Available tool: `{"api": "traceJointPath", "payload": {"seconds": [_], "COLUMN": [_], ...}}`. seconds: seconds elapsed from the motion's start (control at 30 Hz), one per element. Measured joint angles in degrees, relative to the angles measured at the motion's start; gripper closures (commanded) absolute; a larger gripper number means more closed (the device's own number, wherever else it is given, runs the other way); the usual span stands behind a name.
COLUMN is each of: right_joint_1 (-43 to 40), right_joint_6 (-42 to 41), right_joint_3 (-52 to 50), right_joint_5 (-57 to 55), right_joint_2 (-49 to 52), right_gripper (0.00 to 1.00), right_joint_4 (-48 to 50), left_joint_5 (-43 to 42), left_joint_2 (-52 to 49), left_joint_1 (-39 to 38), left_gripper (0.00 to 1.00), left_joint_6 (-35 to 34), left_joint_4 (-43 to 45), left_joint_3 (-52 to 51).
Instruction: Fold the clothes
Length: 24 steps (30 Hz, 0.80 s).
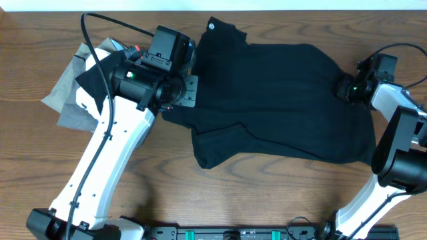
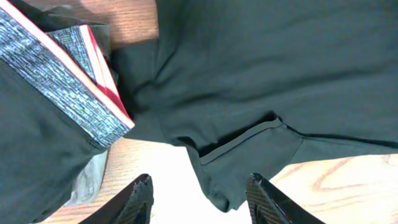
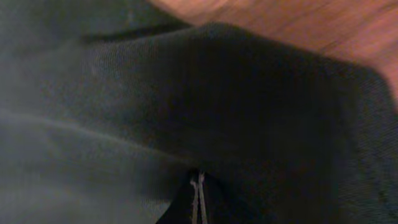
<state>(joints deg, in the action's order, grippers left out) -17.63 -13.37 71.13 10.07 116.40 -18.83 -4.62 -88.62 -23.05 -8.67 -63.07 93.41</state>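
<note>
Shirt on counter; left gripper at its 9 o'clock, jaws open; right gripper, 3 o'clock, jaws pinching it.

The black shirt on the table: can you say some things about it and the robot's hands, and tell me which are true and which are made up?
1. The shirt lies on a wooden table. True.
2. The shirt is folded into a neat little square. False: it is spread out wide and wrinkled.
3. The right gripper is pinched shut on the shirt. True.
4. The left gripper is squeezing the shirt. False: its fingers stand open above a sleeve and grip nothing.
5. A grey cloth lies on the table beside the left arm. True.
</note>
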Motion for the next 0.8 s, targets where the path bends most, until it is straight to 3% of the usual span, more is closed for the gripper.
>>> {"api": "traceJointPath", "payload": {"seconds": [0.23, 0.47, 0.53, 0.67, 0.8], "right_joint_1": [-4.37, -8.94, -9.16, -9.14, -9.14], "right_joint_6": [0.0, 0.22, 0.63, 1.9, 3.13], "right_joint_3": [2.51, 12.31, 15.93, 20.81, 21.51], "right_joint_5": [-9.2, -11.43, -9.14, -1.09, 6.91], "right_joint_2": [0.79, 2.08, 2.03, 0.87, -3.65], "right_gripper": [0.99, 0.92, 0.86, 0.66, 0.56], "right_joint_4": [-1.64, -14.88, -17.84, -21.53, -24.26], "left_joint_5": [-0.59, -1.14, -1.55, -2.54, -2.97], "left_joint_2": [0.0, -0.04, -0.26, -1.66, -3.8], "left_joint_1": [-1.01, -1.16, -1.38, -2.97, -5.68], "left_gripper": [0.43, 0.41, 0.42, 0.42, 0.42], "left_joint_6": [1.38, 1.73, 2.21, 2.86, 2.97], "left_joint_4": [0.0, -0.09, -0.55, -3.74, -3.3], "left_joint_3": [0.0, 0.0, 0.0, -0.02, -1.88]}}
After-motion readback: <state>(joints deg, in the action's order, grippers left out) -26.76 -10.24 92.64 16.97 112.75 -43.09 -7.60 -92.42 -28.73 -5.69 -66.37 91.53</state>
